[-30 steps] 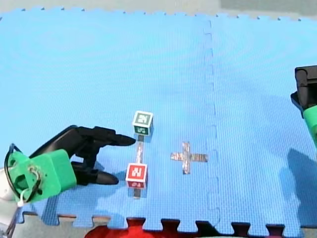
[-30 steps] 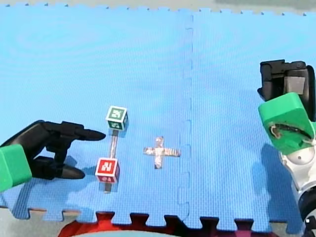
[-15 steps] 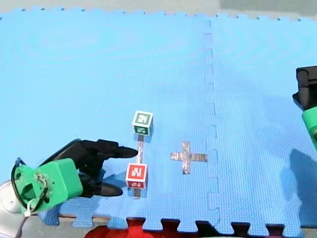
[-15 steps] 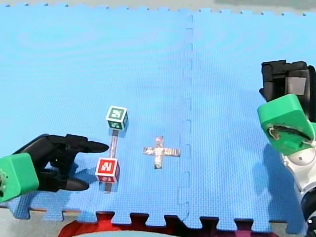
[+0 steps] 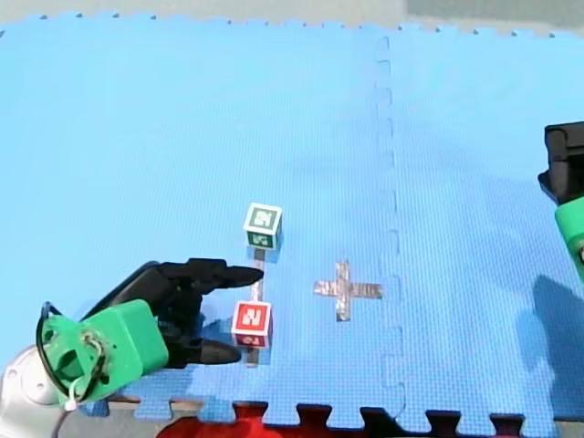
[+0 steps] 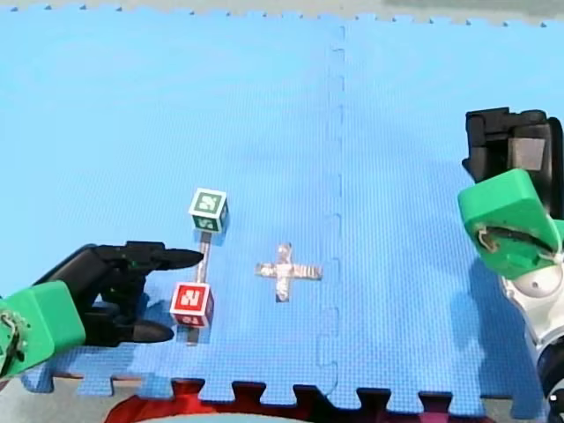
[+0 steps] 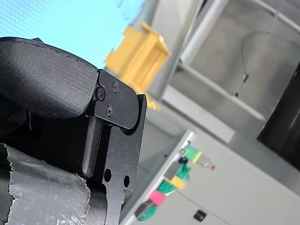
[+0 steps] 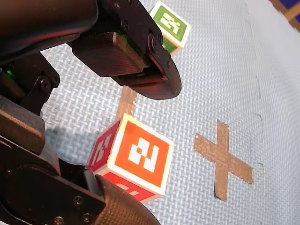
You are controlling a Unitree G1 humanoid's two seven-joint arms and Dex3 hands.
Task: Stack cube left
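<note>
**L hand closing in on red cube – pre-grasp, no grip yet**

- L hand, near-left of the foam mat, is sliding right. 1 s back it was already close to the red cube; now it is just beside it.
- Fingers unclenched & straddling the cube: one reaching past its far side, one along the near side. Second wrist view is showing the cube sitting between them. Contact: can't tell.
- Meaning: approach approx. done. Next step, by my read, is a pinch & lift.
- Red cube is sitting flat on the mat, marker face up, turned slightly. No long axis, being a cube.
- Green cube is standing just beyond it, also marker up, unmoved. Likely the stack target.
- Tape strip is linking the pair, running near-to-far.
- Tape cross is lying to their right.
- R hand is hanging at the far-right edge, holding nothing.
</note>
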